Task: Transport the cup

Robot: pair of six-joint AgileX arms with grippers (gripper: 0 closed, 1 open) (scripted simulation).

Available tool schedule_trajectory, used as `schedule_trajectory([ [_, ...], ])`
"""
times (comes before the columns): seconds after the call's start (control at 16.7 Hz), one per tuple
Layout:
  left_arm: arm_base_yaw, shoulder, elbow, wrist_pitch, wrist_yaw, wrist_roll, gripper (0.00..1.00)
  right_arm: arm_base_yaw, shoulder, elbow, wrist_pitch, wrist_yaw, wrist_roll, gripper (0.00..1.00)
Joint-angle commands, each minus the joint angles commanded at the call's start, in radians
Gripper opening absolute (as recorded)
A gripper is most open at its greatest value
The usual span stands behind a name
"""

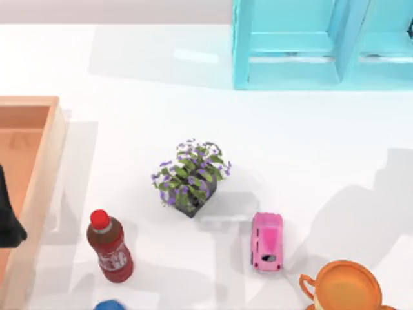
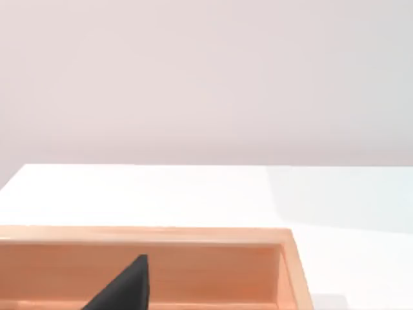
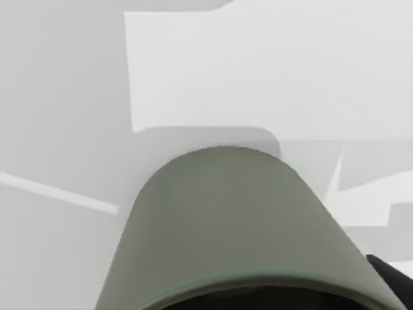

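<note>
1. The cup (image 1: pixel 345 287) is seen in the top view at the table's lower right corner, partly cut by the picture's bottom edge. It is orange and round, its open mouth faces up, and its small loop handle points toward the left.
2. In the right wrist view, a broad rounded grey shape (image 3: pixel 239 226) takes up the lower middle; what it is cannot be told. A small dark tip (image 3: pixel 395 278) sits at its edge, which may belong to the right gripper. Whether that gripper is wide, narrow or holding anything cannot be told, and so its place relative to the cup cannot be told either.
3. A dark part of the left arm (image 1: pixel 8 216) is seen at the top view's left edge, over the wooden tray (image 1: pixel 45 161), well apart from the cup.
4. In the left wrist view, one dark finger (image 2: pixel 126 287) is seen above the tray's inner floor, with the tray's far wall (image 2: pixel 193 236) behind it. The gripper's spread cannot be told.
5. A pink toy car (image 1: pixel 267 241) lies just beside the cup, up and to its left.
6. A potted plant with purple flowers (image 1: pixel 189 176) stands near the table's middle.
7. A brown soda bottle with a red cap (image 1: pixel 110 247) stands between the tray and the plant, toward the lower edge.
8. A light blue cabinet (image 1: pixel 303 42) stands along the far side of the white table (image 1: pixel 310 142).
</note>
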Motion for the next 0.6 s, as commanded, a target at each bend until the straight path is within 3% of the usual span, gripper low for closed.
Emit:
schedule_trajectory([
  [0.3, 0.0, 0.0, 0.0, 0.0, 0.0, 0.0, 1.0, -0.051, 0.036, 0.074, -0.055, 0.004, -0.049, 0.0],
  [0.6, 0.0, 0.0, 0.0, 0.0, 0.0, 0.0, 1.0, -0.207, 0.134, 0.382, -0.22, 0.017, -0.205, 0.0],
])
